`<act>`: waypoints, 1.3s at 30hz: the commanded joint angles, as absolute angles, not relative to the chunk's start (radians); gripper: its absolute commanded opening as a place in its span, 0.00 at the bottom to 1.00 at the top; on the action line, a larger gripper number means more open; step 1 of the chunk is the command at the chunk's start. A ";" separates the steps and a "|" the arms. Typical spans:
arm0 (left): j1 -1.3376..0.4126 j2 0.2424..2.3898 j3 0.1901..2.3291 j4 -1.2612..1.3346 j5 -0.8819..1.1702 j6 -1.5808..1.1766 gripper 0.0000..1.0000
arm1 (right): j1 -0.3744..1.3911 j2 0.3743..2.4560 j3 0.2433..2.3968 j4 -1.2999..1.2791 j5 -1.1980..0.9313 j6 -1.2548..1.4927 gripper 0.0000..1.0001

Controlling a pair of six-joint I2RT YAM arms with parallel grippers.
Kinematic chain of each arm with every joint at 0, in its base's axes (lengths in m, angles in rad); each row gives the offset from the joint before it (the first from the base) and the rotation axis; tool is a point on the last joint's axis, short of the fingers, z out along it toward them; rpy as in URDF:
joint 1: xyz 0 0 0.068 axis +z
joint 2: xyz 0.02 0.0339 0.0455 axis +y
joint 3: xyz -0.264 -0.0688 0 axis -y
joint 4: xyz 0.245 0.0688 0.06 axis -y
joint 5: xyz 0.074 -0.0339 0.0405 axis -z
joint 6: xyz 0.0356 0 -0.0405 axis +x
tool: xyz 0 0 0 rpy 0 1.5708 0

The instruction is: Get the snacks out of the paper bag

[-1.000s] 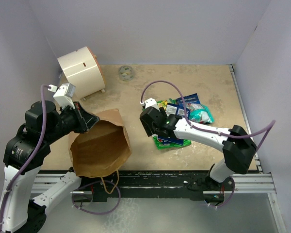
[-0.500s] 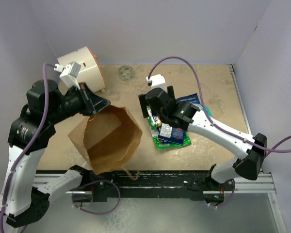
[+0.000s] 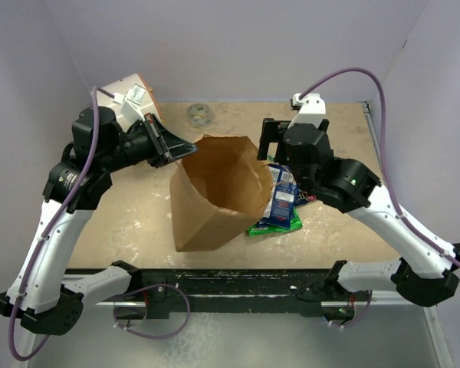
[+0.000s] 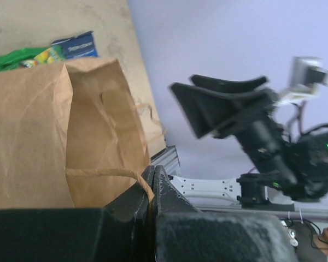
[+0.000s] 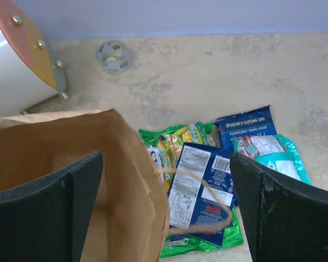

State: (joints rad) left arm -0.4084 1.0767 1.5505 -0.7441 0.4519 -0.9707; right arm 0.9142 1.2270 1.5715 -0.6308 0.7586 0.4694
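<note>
Brown paper bag point(image 3: 215, 207) fills the middle of the top view with its mouth open toward the camera. One twine handle is pinched in the left gripper point(image 3: 185, 151), whose jaws are pressed together on the twine. The right gripper point(image 3: 280, 146) hovers at the bag's far-right rim, jaws spread and holding nothing. The snacks point(image 3: 282, 203) lie on the table point(image 3: 138, 218) against the bag's right side, and a white cylinder point(image 3: 123, 103) and grey ring point(image 3: 199, 115) sit near the far wall. In the left wrist view, the closed jaws clamp the bag's twine handle point(image 4: 106, 173); 2 snacks, 1 blue and 1 green, show past the bag. In the right wrist view, 2 black fingers point(image 5: 49, 207) stand wide apart above the bag's rim. A second twine loop point(image 5: 208, 188) drapes over a barcoded blue packet point(image 5: 194, 164), beside a green-and-yellow packet point(image 5: 177, 136), a smaller blue packet point(image 5: 246, 123) and a teal-and-red packet point(image 5: 270, 155).
</note>
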 commanded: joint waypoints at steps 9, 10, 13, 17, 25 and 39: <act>-0.395 1.022 1.571 -1.066 0.024 -0.862 0.05 | 0.913 1.230 1.728 -0.699 0.750 0.469 1.00; -0.395 1.017 1.573 -1.074 0.003 -0.862 0.07 | 0.914 1.228 1.727 -0.701 0.735 0.469 0.99; -0.395 0.984 1.569 -1.096 -0.072 -0.860 0.13 | 0.914 1.229 1.731 -0.707 0.706 0.458 1.00; -0.394 0.918 1.527 -1.098 -0.119 -0.893 0.22 | 0.914 1.246 1.761 -0.730 0.695 0.439 1.00; -0.394 0.881 1.556 -1.127 -0.140 -0.908 0.82 | 0.914 1.225 1.800 -0.790 0.621 0.451 1.00; -0.394 0.955 1.835 -1.546 -0.313 -1.085 0.99 | 0.914 1.209 1.932 -1.048 0.635 0.559 1.00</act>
State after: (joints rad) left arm -0.3996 0.9760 1.7630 -1.4693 -0.2520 -1.0676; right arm 0.9142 1.2003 1.8500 -0.9405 0.6121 0.5098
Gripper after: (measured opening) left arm 0.989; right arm 0.994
